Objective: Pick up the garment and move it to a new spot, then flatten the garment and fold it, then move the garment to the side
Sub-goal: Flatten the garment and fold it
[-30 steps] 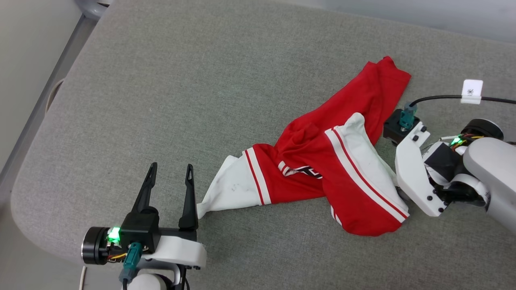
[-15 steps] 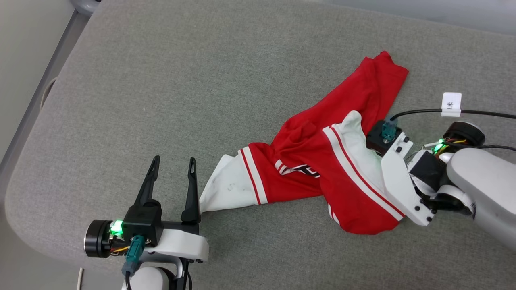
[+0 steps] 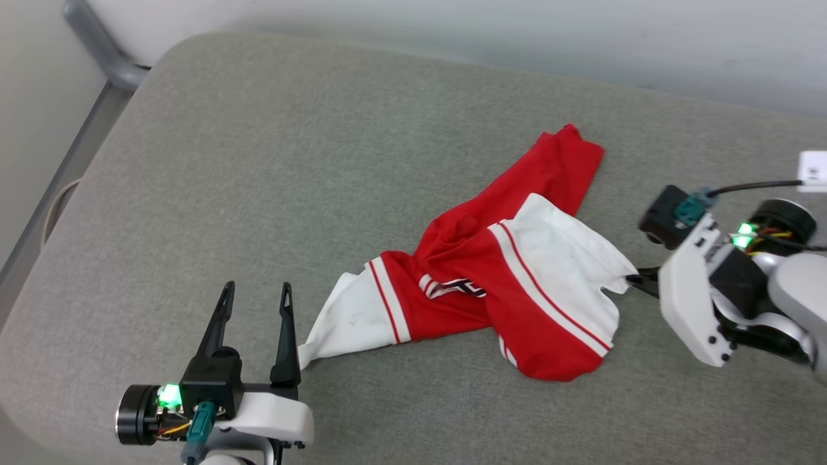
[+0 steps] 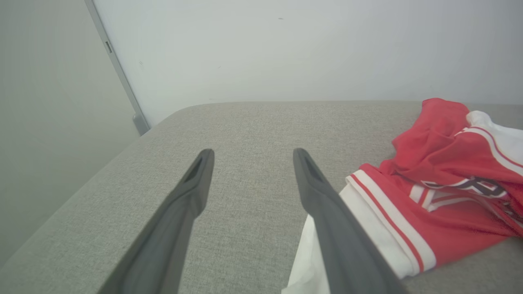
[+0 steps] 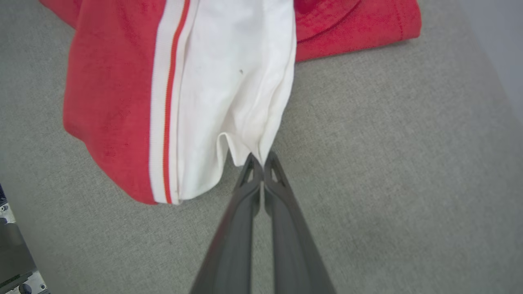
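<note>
Right wrist view showed the right gripper (image 5: 257, 158), fingers (image 5: 239, 216) pinched shut on the white sleeve edge of the garment (image 5: 114, 94), likely to drag it elsewhere. The garment lay crumpled on the grey cushion (image 3: 323, 161). Just beside its other sleeve, the left gripper (image 3: 256, 292) stood spread wide, holding nothing.

Left gripper (image 4: 252, 152): two dark fingers spread wide apart, nothing between them, tips poised over a grey upholstered surface (image 4: 245, 118). Garment (image 4: 441, 204): lies crumpled on that surface at the view's right, red with red-and-white striped trim. Its white sleeve (image 4: 304, 265) runs behind the right-hand finger; contact cannot be confirmed. Black lettering (image 4: 478, 185) shows partly among the folds, not legible. Pale wall (image 4: 286, 49) behind the surface. Grey metal rail (image 4: 118, 69) slants up the wall at the view's left.
</note>
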`<state>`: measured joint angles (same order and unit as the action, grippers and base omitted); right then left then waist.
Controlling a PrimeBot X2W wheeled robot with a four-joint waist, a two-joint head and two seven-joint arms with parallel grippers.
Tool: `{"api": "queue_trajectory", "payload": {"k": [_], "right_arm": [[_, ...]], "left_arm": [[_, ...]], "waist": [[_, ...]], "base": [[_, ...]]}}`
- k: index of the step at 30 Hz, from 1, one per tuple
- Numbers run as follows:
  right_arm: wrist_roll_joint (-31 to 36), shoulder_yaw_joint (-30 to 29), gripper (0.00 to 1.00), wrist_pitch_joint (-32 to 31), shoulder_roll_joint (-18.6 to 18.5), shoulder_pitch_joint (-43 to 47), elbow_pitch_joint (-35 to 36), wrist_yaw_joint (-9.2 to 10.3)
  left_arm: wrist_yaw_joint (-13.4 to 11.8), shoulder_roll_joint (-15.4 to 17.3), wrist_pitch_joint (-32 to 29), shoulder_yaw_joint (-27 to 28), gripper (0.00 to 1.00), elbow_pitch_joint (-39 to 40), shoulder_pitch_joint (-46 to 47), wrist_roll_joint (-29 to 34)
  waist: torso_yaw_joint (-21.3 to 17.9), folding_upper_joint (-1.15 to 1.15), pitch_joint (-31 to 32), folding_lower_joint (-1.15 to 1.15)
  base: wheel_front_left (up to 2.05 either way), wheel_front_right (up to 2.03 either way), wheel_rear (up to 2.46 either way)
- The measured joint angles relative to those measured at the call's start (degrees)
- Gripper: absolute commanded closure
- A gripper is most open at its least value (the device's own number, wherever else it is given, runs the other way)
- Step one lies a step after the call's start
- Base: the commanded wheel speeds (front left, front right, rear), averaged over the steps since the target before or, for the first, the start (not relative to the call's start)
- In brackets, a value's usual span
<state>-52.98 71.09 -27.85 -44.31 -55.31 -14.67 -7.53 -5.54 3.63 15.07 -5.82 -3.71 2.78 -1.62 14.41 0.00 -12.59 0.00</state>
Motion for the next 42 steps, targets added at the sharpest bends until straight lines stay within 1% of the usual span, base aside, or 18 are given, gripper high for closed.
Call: {"api": "queue_trajectory", "payload": {"k": [4,10,16,20,24,27,31,34,36,37,38,42], "right_arm": [[-1.54,-2.42,1.00,2.96,-3.49,3.27,1.69,0.00],[-3.92,-8.87,1.00,6.93,-7.19,8.93,1.37,0.00],[-7.13,-15.93,1.00,10.31,-10.50,17.64,-1.89,0.00],[-10.18,-20.67,1.00,12.36,-12.58,25.70,-4.49,0.00],[-13.16,-24.83,1.00,14.16,-14.23,34.01,-8.51,0.00],[-16.11,-27.35,1.00,14.69,-14.75,39.93,-11.87,0.00],[-18.11,-29.29,1.00,14.63,-14.93,45.99,-16.18,0.00],[-19.59,-30.30,1.00,14.13,-13.73,49.10,-18.85,0.00],[-19.15,-30.88,1.00,14.65,-12.70,49.69,-19.89,-0.01],[-18.96,-31.43,0.68,15.43,-12.00,49.77,-20.38,-0.01],[-18.96,-32.09,0.00,16.40,-11.09,49.81,-20.62,0.00],[-15.66,-34.75,0.00,22.50,-9.35,49.42,-19.49,0.00]], "left_arm": [[-0.03,0.26,0.00,0.40,0.00,0.22,-1.21,0.37],[0.10,0.90,0.00,0.69,0.00,0.67,-2.35,0.45],[0.32,1.05,0.00,0.69,0.00,0.73,-2.83,0.88],[0.33,1.13,0.00,0.68,0.00,0.70,-3.93,0.88],[0.35,1.24,0.00,0.68,0.00,0.67,-4.29,0.88],[0.35,1.35,0.00,0.67,0.00,0.58,-4.70,0.96],[0.49,1.62,0.00,0.68,0.00,0.63,-4.85,0.94],[0.48,1.65,0.00,0.59,0.00,0.51,-4.88,0.94],[0.47,1.62,0.00,0.56,0.00,0.40,-4.89,0.94],[0.45,1.64,0.00,0.56,0.00,0.34,-4.89,0.94],[0.43,1.63,0.00,0.57,0.00,0.27,-4.94,0.94],[0.33,1.65,0.00,0.60,0.00,0.09,-5.48,0.94]], "waist": [[-1.75,0.00,1.56,0.00],[-3.77,0.00,3.22,0.00],[-5.29,0.00,4.35,0.00],[-6.18,0.00,5.21,0.00],[-6.78,0.00,5.96,0.00],[-7.06,0.00,6.42,0.00],[-7.27,0.00,6.69,0.00],[-7.40,0.00,6.89,0.00],[-7.46,0.00,7.06,0.00],[-7.52,0.00,7.15,0.00],[-7.60,0.00,7.30,0.00],[-7.96,0.00,8.29,0.00]], "base": [[0.00,0.00,0.00],[0.00,0.00,0.00],[0.00,0.00,0.00],[0.00,0.00,0.00],[0.00,0.00,0.00],[0.00,0.00,0.00],[0.00,0.00,0.00],[0.00,0.00,0.00],[0.00,0.00,0.00],[0.00,0.00,0.00],[0.00,0.00,0.00],[0.00,0.00,0.00]]}}
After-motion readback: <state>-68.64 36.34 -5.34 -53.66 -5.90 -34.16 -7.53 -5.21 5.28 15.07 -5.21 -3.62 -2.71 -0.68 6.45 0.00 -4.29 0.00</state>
